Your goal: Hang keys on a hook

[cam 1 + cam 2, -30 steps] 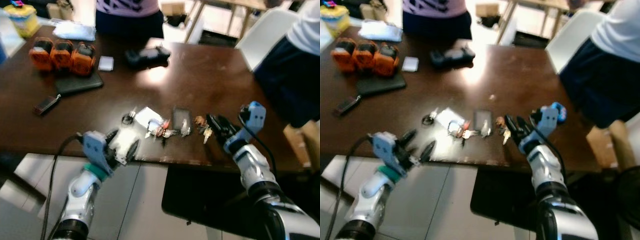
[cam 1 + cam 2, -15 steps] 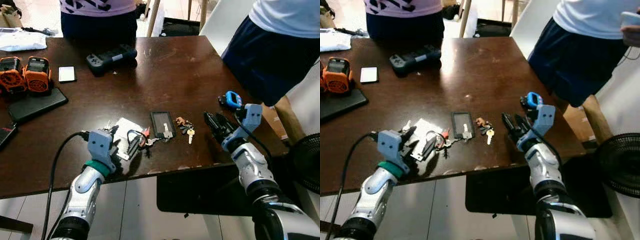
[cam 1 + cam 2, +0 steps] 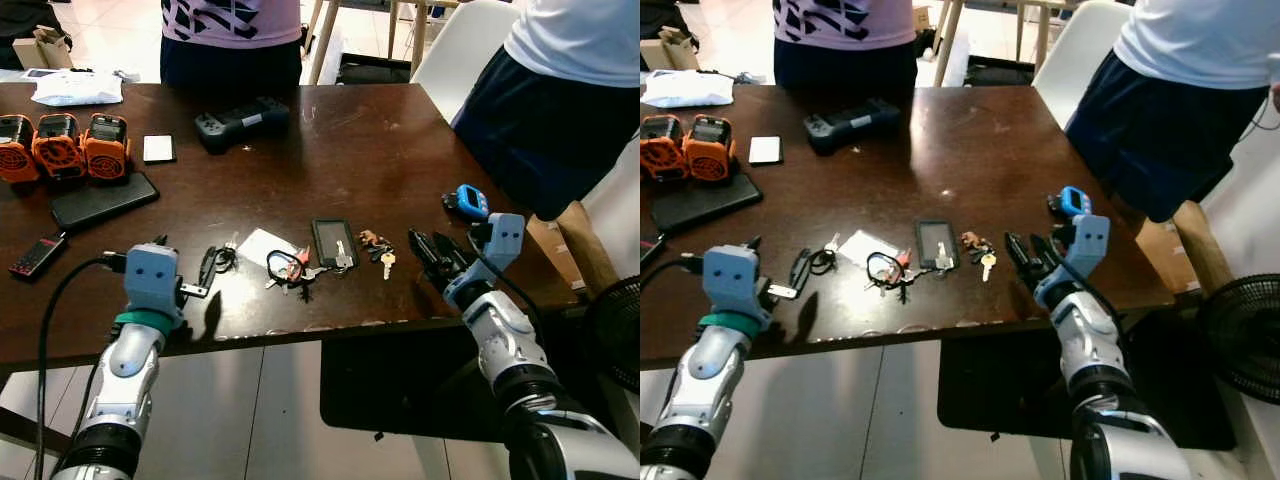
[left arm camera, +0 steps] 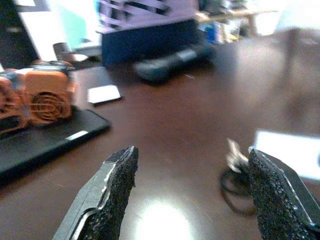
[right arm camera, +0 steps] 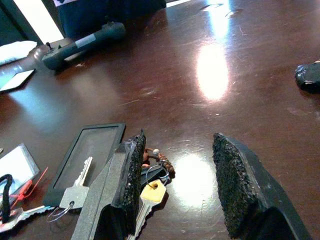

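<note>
Now the right gripper (image 3: 428, 252), jaws open and empty, has closed on the keys (image 3: 378, 250) at its 9 o'clock; left gripper (image 3: 205, 270) open, empty.

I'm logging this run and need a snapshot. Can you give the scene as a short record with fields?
surface: dark brown wooden table
right claw: open, low over the table, just right of the small bunch with a yellow-headed key
left claw: open, near the table's front edge, by a black loop keyring
between them: black rectangular card holder, white card, red-tagged keys
hook: none seen
people: two standing at the table
</note>
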Robot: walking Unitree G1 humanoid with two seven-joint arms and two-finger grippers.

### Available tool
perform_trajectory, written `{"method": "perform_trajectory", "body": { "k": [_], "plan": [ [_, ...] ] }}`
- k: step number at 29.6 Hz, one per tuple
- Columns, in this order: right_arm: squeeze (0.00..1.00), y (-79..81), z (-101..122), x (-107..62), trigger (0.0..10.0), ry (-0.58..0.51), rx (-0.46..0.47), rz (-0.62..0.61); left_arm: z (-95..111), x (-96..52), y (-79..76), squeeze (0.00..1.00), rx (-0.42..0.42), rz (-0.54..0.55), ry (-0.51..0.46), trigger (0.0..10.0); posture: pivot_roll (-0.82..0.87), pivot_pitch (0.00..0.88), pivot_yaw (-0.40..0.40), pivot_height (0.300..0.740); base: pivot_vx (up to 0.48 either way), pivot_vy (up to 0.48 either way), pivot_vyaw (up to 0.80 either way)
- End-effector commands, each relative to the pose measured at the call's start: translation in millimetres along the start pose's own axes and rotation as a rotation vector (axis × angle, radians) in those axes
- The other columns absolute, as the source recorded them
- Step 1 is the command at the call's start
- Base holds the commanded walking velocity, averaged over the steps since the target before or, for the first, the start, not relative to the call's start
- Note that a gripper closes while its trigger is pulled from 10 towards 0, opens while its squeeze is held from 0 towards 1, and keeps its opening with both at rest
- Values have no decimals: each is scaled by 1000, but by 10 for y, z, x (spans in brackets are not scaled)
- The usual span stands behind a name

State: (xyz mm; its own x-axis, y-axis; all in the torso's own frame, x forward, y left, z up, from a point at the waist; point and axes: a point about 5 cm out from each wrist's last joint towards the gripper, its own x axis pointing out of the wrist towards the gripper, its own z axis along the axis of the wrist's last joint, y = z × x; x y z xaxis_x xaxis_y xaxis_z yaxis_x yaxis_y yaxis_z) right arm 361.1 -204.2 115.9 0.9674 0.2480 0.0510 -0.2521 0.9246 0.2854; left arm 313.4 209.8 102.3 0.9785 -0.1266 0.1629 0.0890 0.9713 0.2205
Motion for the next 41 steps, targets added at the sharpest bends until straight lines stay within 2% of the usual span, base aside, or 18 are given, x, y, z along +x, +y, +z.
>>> {"method": "perform_trajectory", "body": {
  "k": [1, 7, 9, 12, 18, 21, 23, 24, 28, 34, 41],
  "plan": [
    [0, -43, -46, -45, 10000, 24, -16, -20, -179, -118, -28, 0, -9, -35, 89, 10000, 114, 57, -4, 740, 0, 0, 0],
    [0, -28, -45, -29, 10000, 26, -15, -20, -278, -182, -25, 0, -8, -7, 147, 10000, 117, 57, -4, 740, 0, 0, 0],
    [0, -7, -72, -27, 10000, 35, -13, -17, -321, -184, -53, 0, 18, 63, 180, 10000, 128, 68, -8, 740, 0, 0, 0],
    [0, 3, -93, -28, 10000, 42, -13, -16, -314, -175, -77, 0, 25, 91, 172, 10000, 128, 68, -8, 740, 0, 0, 0],
    [0, 23, -116, -27, 10000, 49, -13, -17, -303, -157, -338, 0, 17, 21, 162, 10000, 121, 78, -5, 740, 0, 0, 0],
    [0, 18, -132, -38, 10000, 55, -15, -22, -282, -150, -405, 0, -6, -1, 148, 10000, 118, 86, -4, 740, 0, 0, 0],
    [0, 22, -152, -49, 10000, 59, -14, -21, -267, -114, -470, 0, -34, -13, 150, 10000, 118, 107, -6, 740, 0, 0, 0],
    [0, 29, -172, -57, 10000, 65, -14, -19, -238, -77, -512, 0, -82, -11, 144, 10000, 118, 109, -5, 740, 0, 0, 0],
    [0, 57, -208, -72, 10000, 72, -12, -6, -165, -18, -565, 0, -121, -10, 120, 10000, 113, 147, -5, 740, 0, 0, 0],
    [0, 153, -219, -47, 10000, 72, -13, 32, -118, 55, -578, 0, -114, 7, 115, 10000, 93, 194, -2, 740, 0, 0, 0],
    [0, 163, -122, -18, 10000, 47, -21, 38, -51, 171, -558, 0, -79, 13, 115, 10000, 81, 231, 6, 740, 0, 0, 0]
  ]
}}
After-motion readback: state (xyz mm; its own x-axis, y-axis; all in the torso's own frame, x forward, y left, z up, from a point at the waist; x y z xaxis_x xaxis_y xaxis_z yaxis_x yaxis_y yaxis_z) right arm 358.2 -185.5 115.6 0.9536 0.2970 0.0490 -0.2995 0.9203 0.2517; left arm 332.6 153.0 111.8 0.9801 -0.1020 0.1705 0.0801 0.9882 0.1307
